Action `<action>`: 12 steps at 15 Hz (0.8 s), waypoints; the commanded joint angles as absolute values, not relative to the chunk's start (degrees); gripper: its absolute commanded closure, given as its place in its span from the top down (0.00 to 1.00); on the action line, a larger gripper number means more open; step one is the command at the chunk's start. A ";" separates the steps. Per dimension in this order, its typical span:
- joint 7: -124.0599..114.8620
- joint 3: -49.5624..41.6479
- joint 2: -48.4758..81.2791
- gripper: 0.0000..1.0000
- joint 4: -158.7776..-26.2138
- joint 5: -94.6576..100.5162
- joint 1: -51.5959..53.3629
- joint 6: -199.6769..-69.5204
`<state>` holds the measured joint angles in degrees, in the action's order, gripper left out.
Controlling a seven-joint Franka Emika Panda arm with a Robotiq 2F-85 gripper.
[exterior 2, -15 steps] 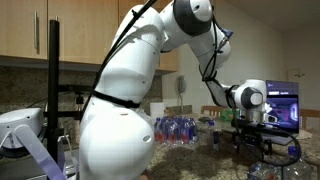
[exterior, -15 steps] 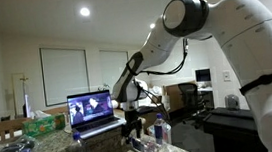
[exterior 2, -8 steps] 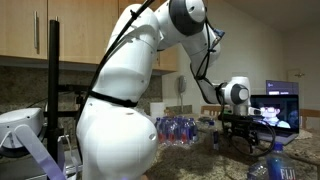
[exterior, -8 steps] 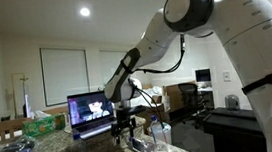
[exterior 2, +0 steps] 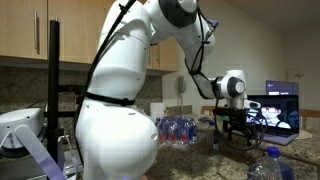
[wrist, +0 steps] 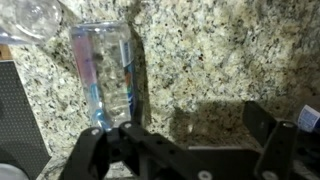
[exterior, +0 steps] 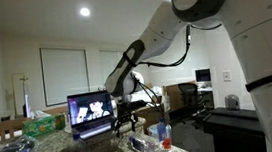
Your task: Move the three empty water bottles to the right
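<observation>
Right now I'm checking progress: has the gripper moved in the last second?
Yes. In an exterior view the gripper has shifted sideways, closer to the laptop.

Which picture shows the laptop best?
An exterior view: the laptop faces the camera, screen whole. In an exterior view, the laptop sits aside, partly behind the arm. The wrist view does not clearly show it.
</observation>
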<state>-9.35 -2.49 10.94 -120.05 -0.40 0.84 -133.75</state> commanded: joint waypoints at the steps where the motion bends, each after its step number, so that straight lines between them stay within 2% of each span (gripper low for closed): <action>1: -16.07 -3.24 6.58 1.00 -124.75 1.94 1.15 -134.46; 12: -24.83 -3.89 0.64 1.00 -134.81 0.88 0.01 -136.62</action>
